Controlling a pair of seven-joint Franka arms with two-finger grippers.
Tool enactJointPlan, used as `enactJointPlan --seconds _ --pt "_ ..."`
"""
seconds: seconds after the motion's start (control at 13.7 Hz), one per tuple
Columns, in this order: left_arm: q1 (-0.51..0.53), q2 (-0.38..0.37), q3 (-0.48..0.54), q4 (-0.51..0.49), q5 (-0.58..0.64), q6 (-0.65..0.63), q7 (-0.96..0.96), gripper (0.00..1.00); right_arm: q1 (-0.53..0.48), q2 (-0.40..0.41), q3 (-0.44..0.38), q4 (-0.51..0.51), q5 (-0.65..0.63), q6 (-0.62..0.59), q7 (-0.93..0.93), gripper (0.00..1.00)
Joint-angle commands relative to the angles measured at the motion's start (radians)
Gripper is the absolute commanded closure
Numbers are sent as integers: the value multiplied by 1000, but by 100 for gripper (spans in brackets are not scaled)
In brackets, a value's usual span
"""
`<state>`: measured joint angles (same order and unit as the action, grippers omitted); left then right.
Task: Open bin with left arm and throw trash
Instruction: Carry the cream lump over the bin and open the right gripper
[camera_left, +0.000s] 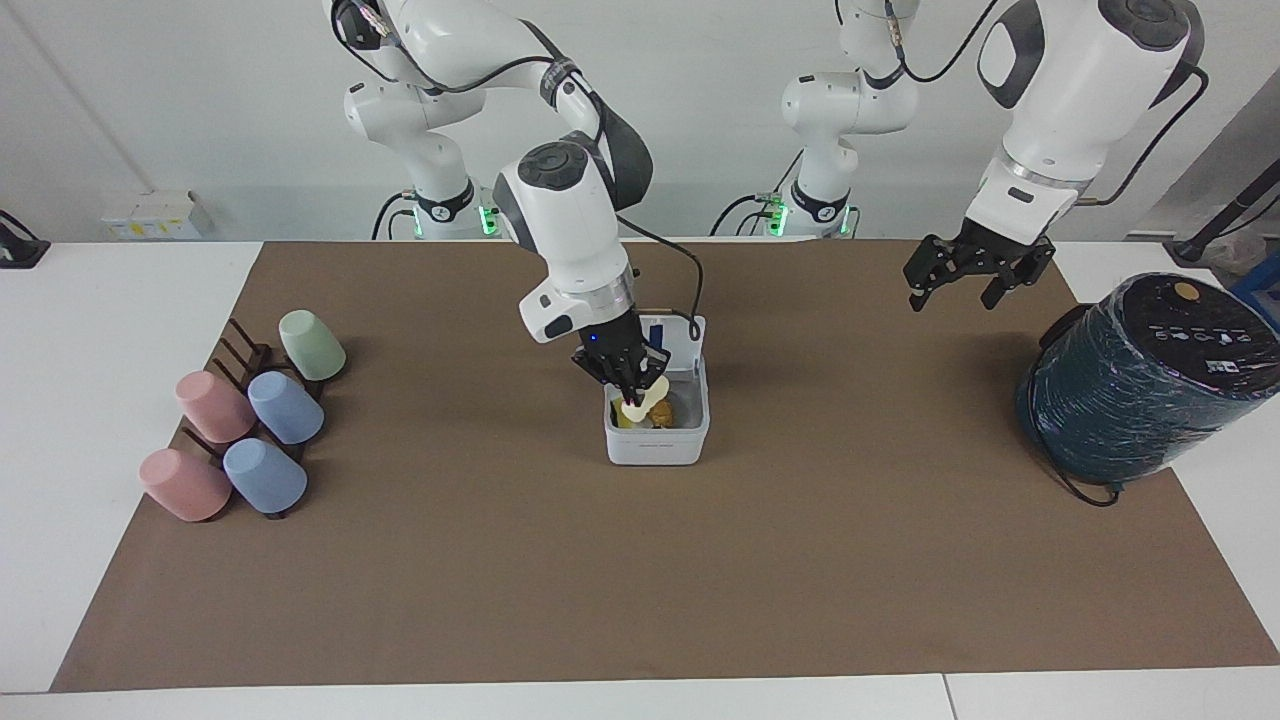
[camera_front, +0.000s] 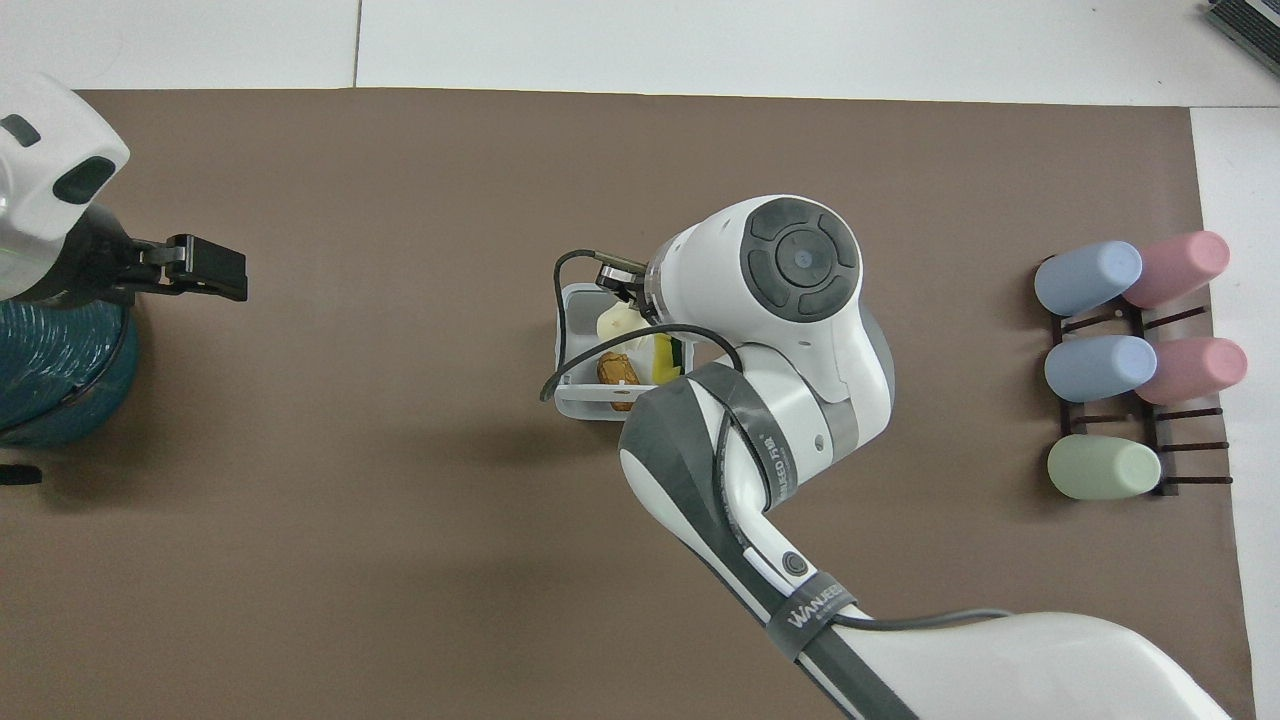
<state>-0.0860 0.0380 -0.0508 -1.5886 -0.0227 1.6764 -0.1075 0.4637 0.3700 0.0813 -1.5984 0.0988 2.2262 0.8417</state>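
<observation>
You have a brown mat (camera_left: 640, 580) covering most of a white table (camera_left: 100, 400), with a plain pale wall at the robots' end of the room. Take the bin (camera_left: 656, 448) as your landmark: it sits on the mat about midway between the two ends of the table.

Nearest the robots, you see the bin's hinged lid (camera_left: 680, 335) standing upright, its blue stripe partly hidden by the right arm's wrist. The bin is a small white square box with rounded corners, and it is open.

Over the bin's opening hangs your right gripper (camera_left: 630, 385), its fingers clamped on the pale cream lump (camera_left: 640, 400), which is held just above the rim. Inside the bin lie the orange-brown lump (camera_front: 617, 372) and, beside it toward the right arm's end, the yellow-and-green sponge piece (camera_front: 664, 357).

Toward the right arm's end of the table from the bin, well apart, five pastel cups (camera_left: 285, 407) lie on a dark rack (camera_left: 240, 350).

Toward the left arm's end, your left gripper (camera_left: 965, 285) waits in the air over bare mat, fingers spread apart. Near it stands a large dark teal wrapped cylinder (camera_left: 1140, 385) at the mat's edge.
</observation>
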Motion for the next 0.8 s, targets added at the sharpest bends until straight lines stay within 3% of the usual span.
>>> enactJointPlan --seconds 0.0,0.44,0.73 --pt "2 -29 -1 -34 23 23 9 0 19 3 0 -18 -4 -5 20 0" --pt "3 -29 -1 -34 23 17 11 0 -2 -19 -5 -21 -79 -19 7 0" --pt "3 -29 0 -34 23 19 12 0 -62 -132 -6 -109 -145 -43 -6 0"
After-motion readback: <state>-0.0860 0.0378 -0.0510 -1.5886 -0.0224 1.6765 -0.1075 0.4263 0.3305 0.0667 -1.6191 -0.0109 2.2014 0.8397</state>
